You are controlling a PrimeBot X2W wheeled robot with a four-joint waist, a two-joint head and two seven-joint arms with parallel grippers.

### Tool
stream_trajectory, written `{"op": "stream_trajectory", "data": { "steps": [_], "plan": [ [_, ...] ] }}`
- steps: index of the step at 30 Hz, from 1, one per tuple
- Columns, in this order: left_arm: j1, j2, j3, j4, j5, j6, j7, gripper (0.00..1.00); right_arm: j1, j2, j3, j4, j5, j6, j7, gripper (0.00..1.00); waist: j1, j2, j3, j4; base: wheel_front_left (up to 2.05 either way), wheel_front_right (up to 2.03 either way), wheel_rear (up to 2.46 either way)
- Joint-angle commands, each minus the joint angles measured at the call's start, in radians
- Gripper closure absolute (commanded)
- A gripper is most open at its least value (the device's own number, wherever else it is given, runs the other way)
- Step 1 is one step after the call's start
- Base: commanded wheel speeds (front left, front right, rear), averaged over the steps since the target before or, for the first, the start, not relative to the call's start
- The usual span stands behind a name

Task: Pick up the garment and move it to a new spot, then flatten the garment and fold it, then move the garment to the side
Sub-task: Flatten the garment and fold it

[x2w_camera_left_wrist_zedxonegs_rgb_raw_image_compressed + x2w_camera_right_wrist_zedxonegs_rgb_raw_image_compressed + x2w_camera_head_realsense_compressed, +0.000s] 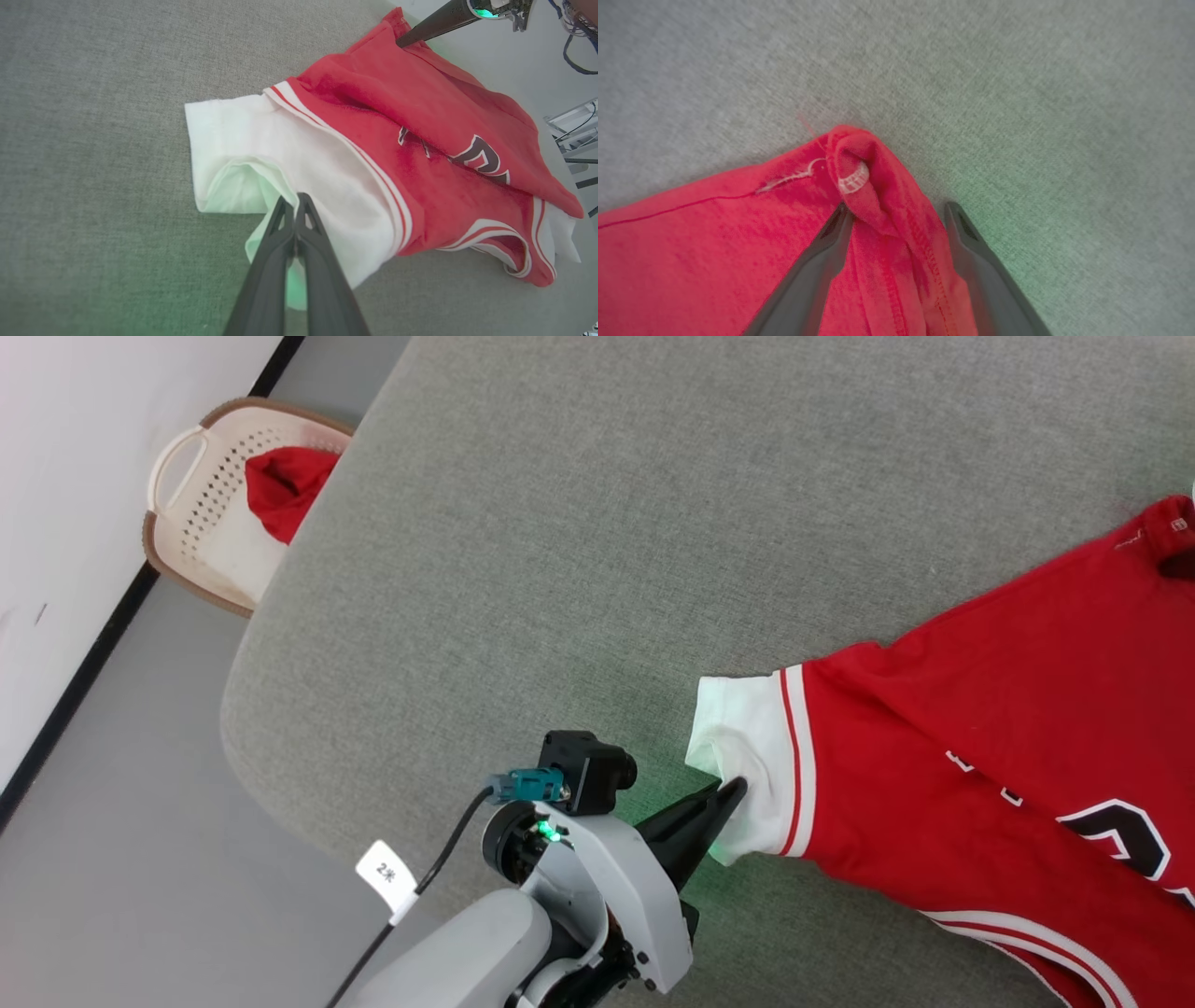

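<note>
Grey woven-cloth surface (560, 523) across head frame | red short-sleeved jersey shirt (980, 709), white sleeves, rumpled at right | left gripper (294, 200) pinched shut on sleeve hem | right gripper (899, 210) parted astride red corner | best: clamp right first, lift both evenly

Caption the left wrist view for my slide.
Left gripper pinches the white sleeve of the red jersey on a grey fabric surface.
</note>
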Motion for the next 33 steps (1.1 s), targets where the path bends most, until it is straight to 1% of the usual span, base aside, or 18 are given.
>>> {"op": "stream_trajectory", "data": {
  "steps": [1, 2, 3, 7, 13, 18, 21, 28, 32, 33],
  "plan": [
    [-0.012, -0.004, 0.001, 0.006, -0.001, -0.006, -0.005, 1.00, 0.044, 0.016, 0.019, 0.053, -0.015, -0.001, 0.018, 0.29, 0.0000, 0.0000, 0.005, 0.004, 0.00, 0.00, 0.00],
    [-0.014, -0.004, 0.001, 0.009, -0.002, -0.008, -0.007, 1.00, 0.046, 0.019, 0.015, 0.068, -0.013, -0.001, 0.023, 0.74, 0.0000, 0.0000, 0.006, 0.004, 0.00, 0.00, 0.00],
    [-0.015, -0.005, 0.002, 0.011, -0.003, -0.009, -0.008, 1.00, 0.044, 0.023, 0.010, 0.081, -0.009, -0.001, 0.027, 1.00, 0.0000, 0.0000, 0.007, 0.003, 0.00, 0.00, 0.00],
    [-0.015, -0.002, 0.008, 0.020, -0.008, -0.004, -0.013, 1.00, 0.034, 0.030, 0.001, 0.101, -0.006, -0.001, 0.039, 1.00, 0.0000, 0.0000, 0.009, -0.007, 0.00, 0.00, 0.00],
    [-0.008, 0.015, 0.023, 0.027, -0.014, 0.008, -0.014, 1.00, 0.009, 0.024, -0.001, 0.065, -0.005, -0.001, 0.006, 1.00, 0.0000, 0.0000, -0.006, -0.046, 0.00, 0.00, 0.00],
    [-0.014, 0.046, 0.048, 0.013, -0.029, 0.035, 0.005, 1.00, -0.013, 0.035, 0.000, 0.015, 0.018, -0.001, -0.045, 1.00, 0.0000, 0.0000, -0.033, -0.090, 0.00, 0.00, 0.00],
    [-0.026, 0.081, 0.064, -0.006, -0.030, 0.064, 0.034, 1.00, -0.027, 0.047, 0.014, -0.014, 0.029, -0.001, -0.064, 1.00, 0.0000, 0.0000, -0.058, -0.124, 0.00, 0.00, 0.00],
    [-0.117, 0.191, 0.099, -0.081, -0.017, 0.125, 0.163, 1.00, -0.060, 0.095, -0.002, -0.043, 0.051, -0.001, -0.147, 1.00, 0.0000, 0.0000, -0.137, -0.200, 0.00, 0.00, 0.00],
    [-0.225, 0.257, 0.132, -0.090, -0.011, 0.140, 0.254, 1.00, -0.082, 0.141, -0.020, -0.032, 0.033, -0.001, -0.217, 1.00, 0.0000, 0.0000, -0.181, -0.246, 0.00, 0.00, 0.00],
    [-0.257, 0.266, 0.140, -0.085, -0.013, 0.139, 0.274, 1.00, -0.090, 0.152, -0.025, -0.028, 0.026, -0.001, -0.237, 1.00, 0.0000, 0.0000, -0.191, -0.257, 0.00, 0.00, 0.00]
  ]
}}
